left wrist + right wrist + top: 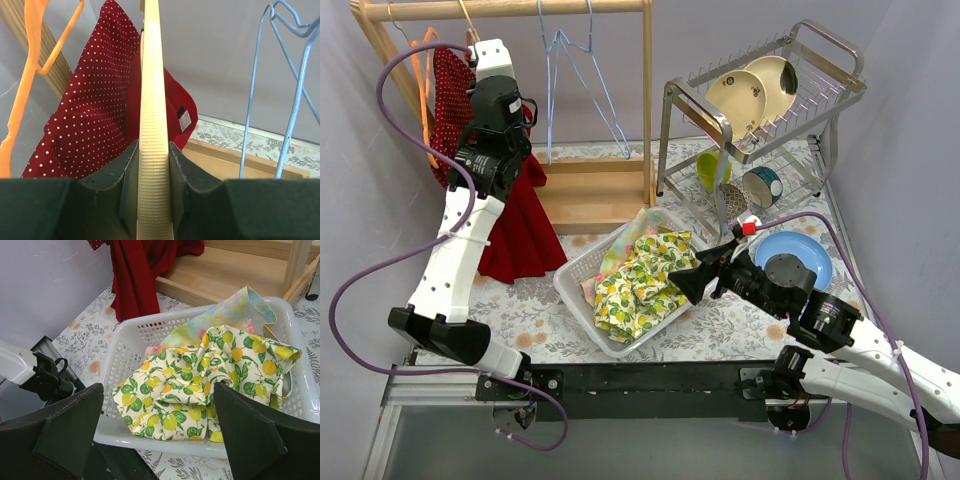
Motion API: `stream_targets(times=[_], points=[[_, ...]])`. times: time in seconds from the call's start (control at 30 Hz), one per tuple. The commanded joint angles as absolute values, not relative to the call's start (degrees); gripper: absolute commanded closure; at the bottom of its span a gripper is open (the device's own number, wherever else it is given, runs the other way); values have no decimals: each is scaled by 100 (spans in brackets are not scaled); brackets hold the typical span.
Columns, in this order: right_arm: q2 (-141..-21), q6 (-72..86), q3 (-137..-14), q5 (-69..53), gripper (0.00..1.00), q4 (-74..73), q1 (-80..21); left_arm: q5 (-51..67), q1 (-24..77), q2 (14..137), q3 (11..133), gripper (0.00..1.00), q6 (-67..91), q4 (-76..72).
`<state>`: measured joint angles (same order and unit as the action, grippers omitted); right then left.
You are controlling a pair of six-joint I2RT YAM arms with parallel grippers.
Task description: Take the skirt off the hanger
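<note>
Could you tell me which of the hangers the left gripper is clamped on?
The cream ribbed hanger, carrying the red polka-dot skirt; the left gripper is shut on it. The orange hanger and blue wire hangers hang bare, ungripped.

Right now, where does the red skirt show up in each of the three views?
Top external: red skirt upper left, hanging behind the left arm.
Left wrist: skirt centre-left, behind the cream hanger clamped in the left end effector.
Right wrist: skirt at the top edge, left of centre.
Shared landmark: the wooden rack base, right of the skirt in every view.
</note>
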<state>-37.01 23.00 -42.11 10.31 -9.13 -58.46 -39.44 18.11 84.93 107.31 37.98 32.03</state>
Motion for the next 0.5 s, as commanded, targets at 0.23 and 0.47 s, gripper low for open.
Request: stream_targets(times=[0.23, 0.47], points=[[-3630, 2311, -4280, 941, 2, -729, -5827, -3657, 1793, 7989, 11038, 100, 3577, 2813], [-3621, 2329, -4324, 932, 2, -738, -5827, -3270, 1784, 7981, 11224, 100, 3551, 2760]])
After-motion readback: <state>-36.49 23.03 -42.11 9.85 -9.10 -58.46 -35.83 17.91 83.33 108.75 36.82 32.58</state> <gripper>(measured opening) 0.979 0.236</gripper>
